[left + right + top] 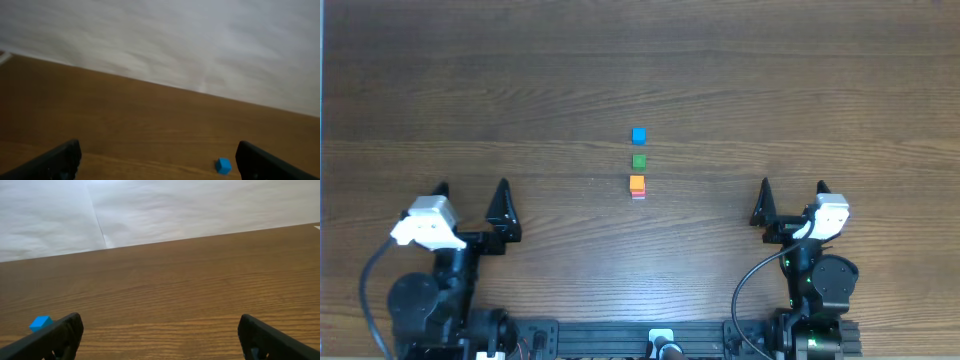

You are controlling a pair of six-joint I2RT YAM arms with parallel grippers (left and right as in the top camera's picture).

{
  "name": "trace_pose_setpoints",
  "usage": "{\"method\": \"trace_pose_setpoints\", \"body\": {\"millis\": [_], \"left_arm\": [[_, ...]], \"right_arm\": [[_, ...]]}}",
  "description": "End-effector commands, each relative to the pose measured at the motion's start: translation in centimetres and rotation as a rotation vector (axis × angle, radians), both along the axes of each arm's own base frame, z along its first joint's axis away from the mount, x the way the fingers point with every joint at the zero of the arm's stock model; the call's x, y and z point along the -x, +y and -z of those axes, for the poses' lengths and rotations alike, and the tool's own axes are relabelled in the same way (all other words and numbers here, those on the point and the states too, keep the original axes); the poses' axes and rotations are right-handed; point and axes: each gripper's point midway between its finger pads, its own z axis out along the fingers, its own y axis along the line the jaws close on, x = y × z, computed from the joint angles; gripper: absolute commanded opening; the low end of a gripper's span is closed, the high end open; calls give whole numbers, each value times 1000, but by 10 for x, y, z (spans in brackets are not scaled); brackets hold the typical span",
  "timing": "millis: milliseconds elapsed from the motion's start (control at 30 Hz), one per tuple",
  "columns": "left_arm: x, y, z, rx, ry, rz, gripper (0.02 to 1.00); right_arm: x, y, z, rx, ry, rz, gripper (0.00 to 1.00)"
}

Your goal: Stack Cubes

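Wood-grain table (pixel 520 80) is carrying everything, and in the top view we're looking at a short row of cubes running along the 12-to-6 line, roughly in the middle. At the 12 o'clock end the blue cube (pixel 638 135) is sitting on its own. The green cube (pixel 638 161) is sitting at 6 o'clock of it, near but not touching. The orange cube (pixel 637 183) is sitting at 6 o'clock of the green one, again with a little gap. A thin pink strip is peeking out along the orange one's 6 o'clock edge, so we're reading it as a pink cube (pixel 638 196) lying underneath, with the orange one resting on top.

Over at 9 o'clock of that small stack, well apart from it, the left gripper (pixel 471 186) is hanging with its fingers spread wide and gripping nothing. At 3 o'clock of the stack, also well apart, the right gripper (pixel 793 185) is doing the same, fingers released.

Both wrist cameras are catching the blue cube out on the table beyond their dark fingers (pixel 260 162), with a pale wall (pixel 200 205) rising behind the table's far edge.
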Motion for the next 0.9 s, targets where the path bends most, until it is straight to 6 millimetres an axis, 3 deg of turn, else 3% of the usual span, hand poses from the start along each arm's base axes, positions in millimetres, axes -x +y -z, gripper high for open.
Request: {"method": "trace_pose_setpoints", "body": {"millis": [33, 300, 800, 900], "left_arm": [[-6, -18, 22, -26, -39, 103, 998], [-13, -25, 42, -126, -53, 139, 998], [-22, -27, 95, -124, 23, 150, 998], [-22, -29, 94, -124, 17, 162, 996]], "right_arm": [[0, 1, 2, -6, 2, -5, 991], [0, 1, 2, -6, 2, -5, 991], [0, 1, 2, -6, 2, -5, 993], [0, 1, 2, -6, 2, -5, 991]]}}
